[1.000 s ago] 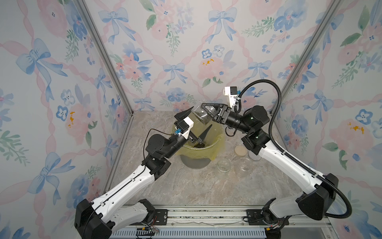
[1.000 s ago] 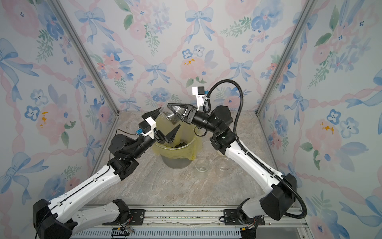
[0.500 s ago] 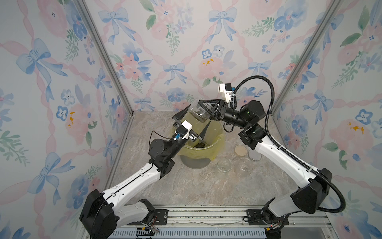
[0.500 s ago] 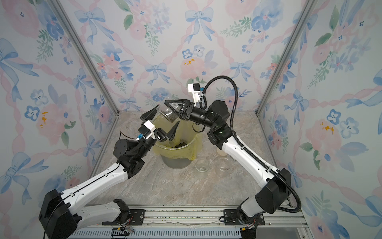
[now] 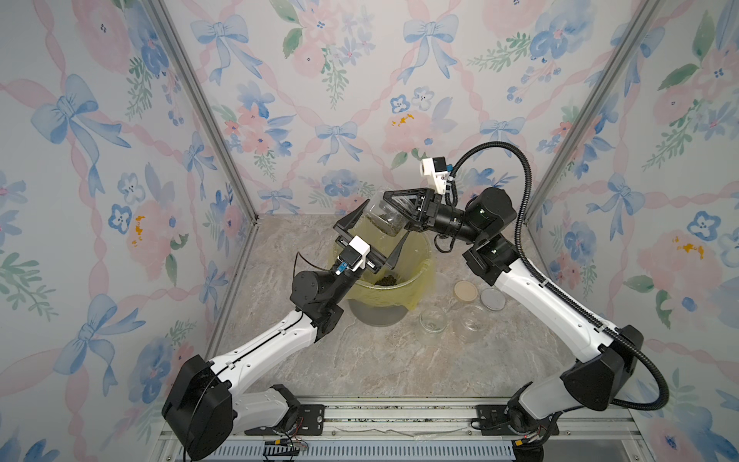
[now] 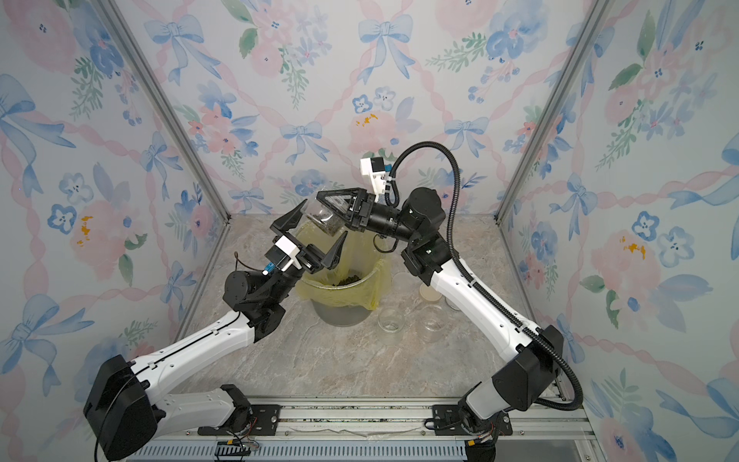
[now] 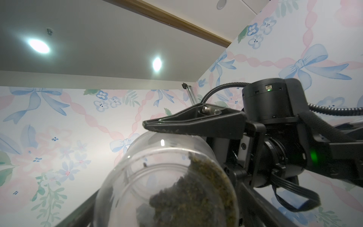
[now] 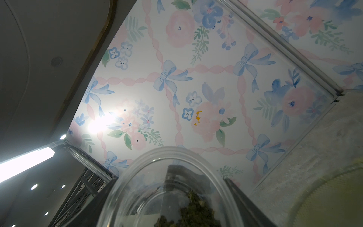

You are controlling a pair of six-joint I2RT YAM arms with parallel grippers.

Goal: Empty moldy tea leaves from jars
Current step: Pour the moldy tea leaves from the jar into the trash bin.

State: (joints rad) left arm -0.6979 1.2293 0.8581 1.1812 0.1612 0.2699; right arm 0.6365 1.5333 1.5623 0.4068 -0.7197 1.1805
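While my right gripper (image 5: 390,214) pinches a smooth clear cylindrical jar (image 5: 377,209) of dark crumbly tea leaves (image 5: 391,222) over the yellow-lined round bin (image 5: 419,282), my left gripper (image 6: 326,216) stands spread wide.

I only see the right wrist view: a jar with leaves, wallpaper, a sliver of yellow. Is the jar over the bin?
Observer: Yes. In both top views the jar in the right gripper hangs tilted above the far rim of the bin.
Operator: Where is the other arm?
Observer: The left gripper is open, just below the jar's base.
Operator: Anything in the bin?
Observer: A dark clump of leaves lies at the bottom of it.
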